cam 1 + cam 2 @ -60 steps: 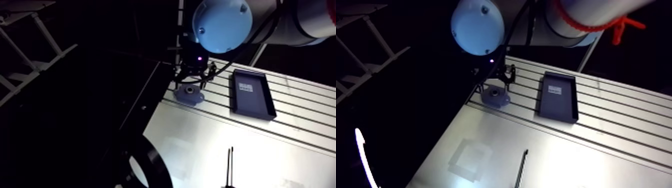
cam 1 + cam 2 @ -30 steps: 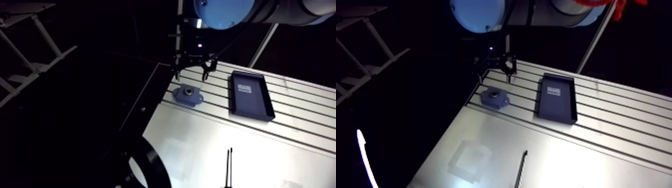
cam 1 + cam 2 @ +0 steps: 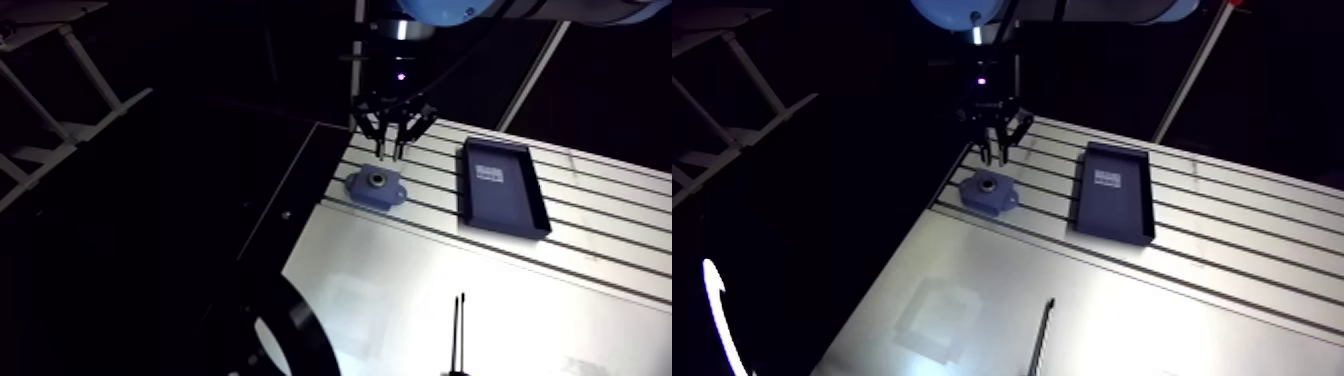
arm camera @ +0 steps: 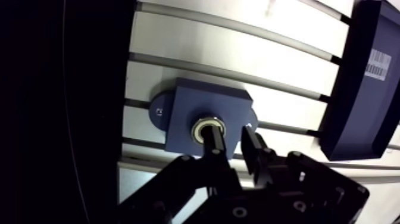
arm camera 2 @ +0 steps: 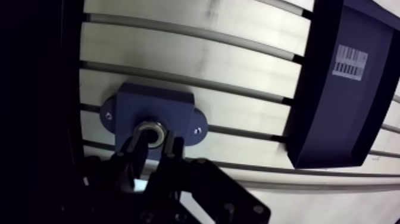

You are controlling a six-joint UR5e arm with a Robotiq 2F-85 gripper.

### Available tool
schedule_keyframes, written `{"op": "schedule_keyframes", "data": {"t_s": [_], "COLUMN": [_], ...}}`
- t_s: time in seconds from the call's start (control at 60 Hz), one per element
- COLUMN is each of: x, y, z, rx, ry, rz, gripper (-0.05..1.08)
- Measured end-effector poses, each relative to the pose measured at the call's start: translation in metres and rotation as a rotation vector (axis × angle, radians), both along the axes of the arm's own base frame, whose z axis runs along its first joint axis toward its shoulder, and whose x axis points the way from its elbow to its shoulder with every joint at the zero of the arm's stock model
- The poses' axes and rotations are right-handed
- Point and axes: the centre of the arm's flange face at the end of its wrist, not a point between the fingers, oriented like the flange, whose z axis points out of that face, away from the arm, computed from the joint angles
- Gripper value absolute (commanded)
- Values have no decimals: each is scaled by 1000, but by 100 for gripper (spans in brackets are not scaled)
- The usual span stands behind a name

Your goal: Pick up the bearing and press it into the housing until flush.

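Two fingers [image 4: 215,146] of the gripper [image 4: 231,133], splayed earlier, now sit nearly together, empty and raised. The bearing [image 4: 206,124] rests in the housing [image 4: 180,116] just beneath, tray [image 3: 505,190] at its 3 o'clock — likely ready for a closed-finger press.

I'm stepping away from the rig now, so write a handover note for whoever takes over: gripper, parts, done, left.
Gripper: fingers nearly together, holding nothing, above the housing.
Bearing: in the bore of the blue housing, on the slotted table beside the dark tray.
Done: bearing picked and inserted.
Left: check it sits flush, which these views cannot settle; press down if proud.
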Motion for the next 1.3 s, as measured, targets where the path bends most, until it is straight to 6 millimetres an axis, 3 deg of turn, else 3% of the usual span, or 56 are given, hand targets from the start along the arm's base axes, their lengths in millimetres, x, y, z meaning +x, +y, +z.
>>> {"op": "schedule_keyframes", "data": {"t_s": [1.3], "x": [25], "y": [2], "z": [-21], "rx": [-55], "ry": [18], "rz": [-46], "gripper": [108]}}
